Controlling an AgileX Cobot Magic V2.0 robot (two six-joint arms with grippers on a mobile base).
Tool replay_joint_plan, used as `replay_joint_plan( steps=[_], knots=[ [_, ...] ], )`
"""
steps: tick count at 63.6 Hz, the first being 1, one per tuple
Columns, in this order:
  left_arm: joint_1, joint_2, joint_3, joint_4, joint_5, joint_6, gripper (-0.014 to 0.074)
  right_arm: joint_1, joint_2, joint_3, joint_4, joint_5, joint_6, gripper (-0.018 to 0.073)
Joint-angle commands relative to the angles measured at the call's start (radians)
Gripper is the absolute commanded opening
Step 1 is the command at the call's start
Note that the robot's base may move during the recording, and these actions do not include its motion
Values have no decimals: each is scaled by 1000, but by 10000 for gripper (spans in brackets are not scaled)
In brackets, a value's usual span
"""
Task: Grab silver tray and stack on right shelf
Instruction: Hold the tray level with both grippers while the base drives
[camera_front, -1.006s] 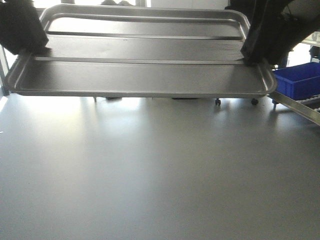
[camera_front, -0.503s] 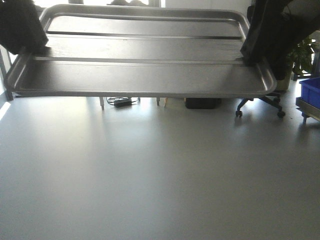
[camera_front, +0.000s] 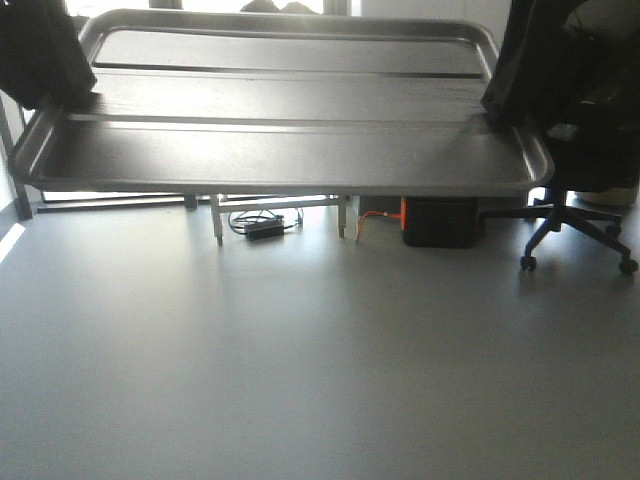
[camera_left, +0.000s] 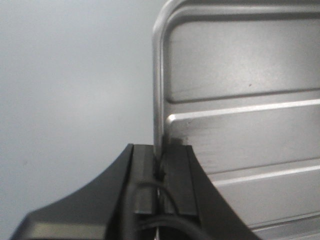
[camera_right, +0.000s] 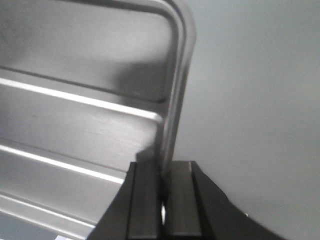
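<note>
Left claw (camera_left: 161, 172) clamping a short rim of the silver tray (camera_left: 240, 65), right claw (camera_right: 163, 185) clamping the opposite one, our wrist views showing this, front view showing it aloft above the floor (camera_front: 300, 380), office chair (camera_front: 575, 235) newly appearing.

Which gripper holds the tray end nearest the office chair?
The right gripper: shut on the silver tray's short rim toward the office chair. The left gripper grips the opposite rim, far from it.
</note>
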Motion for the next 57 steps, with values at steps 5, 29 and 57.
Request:
replay_joint_plan(
  steps=[5, 29, 57],
  knots=[
    [-5, -26, -33, 36, -19, 8, -93, -7, -31, -27, -29, -27, -21, 56],
    [-5, -26, -33, 8, -19, 8, -93, -7, -31, -27, -29, -27, -21, 56],
    [-5, -26, -33, 10, -19, 8, -93, -8, -31, -27, -29, -28, -21, 56]
  ],
)
